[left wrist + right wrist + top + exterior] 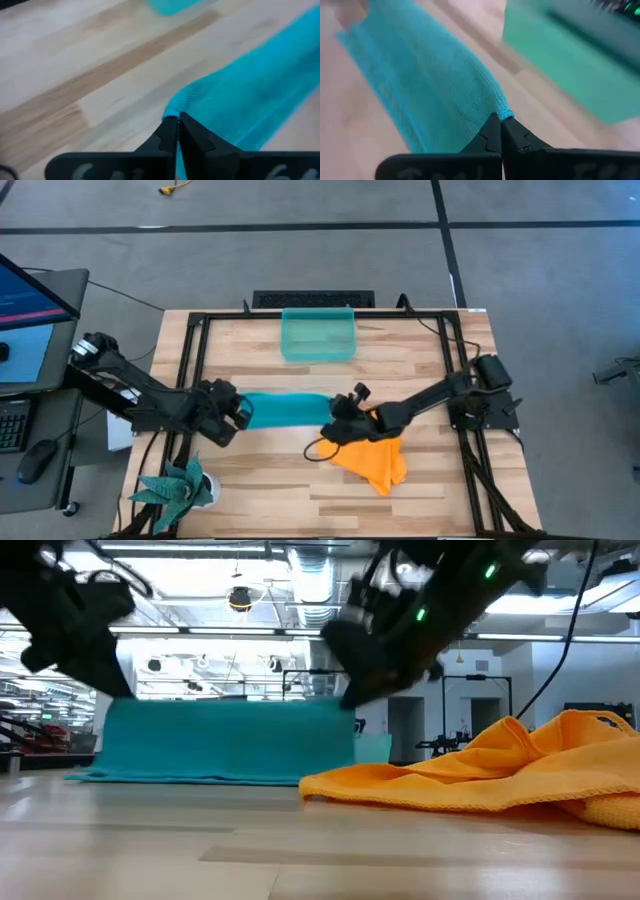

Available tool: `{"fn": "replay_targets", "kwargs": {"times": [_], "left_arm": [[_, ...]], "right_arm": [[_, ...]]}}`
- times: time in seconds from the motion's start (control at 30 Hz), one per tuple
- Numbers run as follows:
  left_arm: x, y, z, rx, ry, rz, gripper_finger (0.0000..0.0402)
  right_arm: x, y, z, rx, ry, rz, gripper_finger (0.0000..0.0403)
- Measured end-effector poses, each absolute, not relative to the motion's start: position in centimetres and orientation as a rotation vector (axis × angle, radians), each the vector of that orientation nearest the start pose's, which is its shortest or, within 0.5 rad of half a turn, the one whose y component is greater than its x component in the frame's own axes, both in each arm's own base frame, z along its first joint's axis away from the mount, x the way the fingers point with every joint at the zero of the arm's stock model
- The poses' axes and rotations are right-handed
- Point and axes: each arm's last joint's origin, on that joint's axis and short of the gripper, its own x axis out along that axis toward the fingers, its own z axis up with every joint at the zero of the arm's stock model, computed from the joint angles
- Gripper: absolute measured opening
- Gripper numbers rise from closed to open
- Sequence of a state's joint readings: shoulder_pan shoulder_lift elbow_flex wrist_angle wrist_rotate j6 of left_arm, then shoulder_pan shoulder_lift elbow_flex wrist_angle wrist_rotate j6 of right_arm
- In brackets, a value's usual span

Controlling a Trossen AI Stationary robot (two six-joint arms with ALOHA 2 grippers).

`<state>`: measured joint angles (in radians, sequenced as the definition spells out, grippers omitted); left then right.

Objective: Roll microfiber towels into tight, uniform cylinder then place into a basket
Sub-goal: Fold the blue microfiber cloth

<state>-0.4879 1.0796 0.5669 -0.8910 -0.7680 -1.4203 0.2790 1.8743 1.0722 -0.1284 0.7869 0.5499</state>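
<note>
The teal-blue towel hangs stretched between my two grippers above the table's middle; it also shows in the low view. My left gripper is shut on its left end. My right gripper is shut on its right end. The orange-yellow towel lies crumpled on the table under my right arm. The teal-green basket stands at the far middle of the table. My left gripper pinches the teal towel's upper left corner between its two fingertips. The corner is lifted, and the cloth runs taut toward my right gripper, its lower edge on the table. My right gripper pinches the teal towel's upper right corner between its two fingertips. The corner is lifted and the cloth hangs below, drawn taut toward my left gripper.
A green spiky plant in a white pot stands at the near left corner. A black cable loop lies beside the orange towel. Black frame rails run along the table's left, right and far sides.
</note>
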Motion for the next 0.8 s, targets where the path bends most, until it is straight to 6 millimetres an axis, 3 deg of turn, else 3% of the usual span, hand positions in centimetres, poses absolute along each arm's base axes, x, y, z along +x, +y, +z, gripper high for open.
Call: {"fn": "replay_targets", "kwargs": {"times": [0.2, 0.47, 0.8], "left_arm": [[15.4, -4.7, 16.6, -0.416, 0.716, 0.948, 0.0000], [15.6, -4.3, 16.4, -0.389, 0.735, 0.970, 0.0000], [15.6, -4.2, 16.4, -0.341, 0.758, 0.952, 0.0002]], "right_arm": [[36.3, 5.7, 13.4, 0.045, 0.699, -0.715, 0.0008], [36.5, 5.2, 13.6, 0.107, 0.703, -0.696, 0.0018], [36.5, 4.9, 13.5, 0.134, 0.730, -0.666, 0.0104]]}}
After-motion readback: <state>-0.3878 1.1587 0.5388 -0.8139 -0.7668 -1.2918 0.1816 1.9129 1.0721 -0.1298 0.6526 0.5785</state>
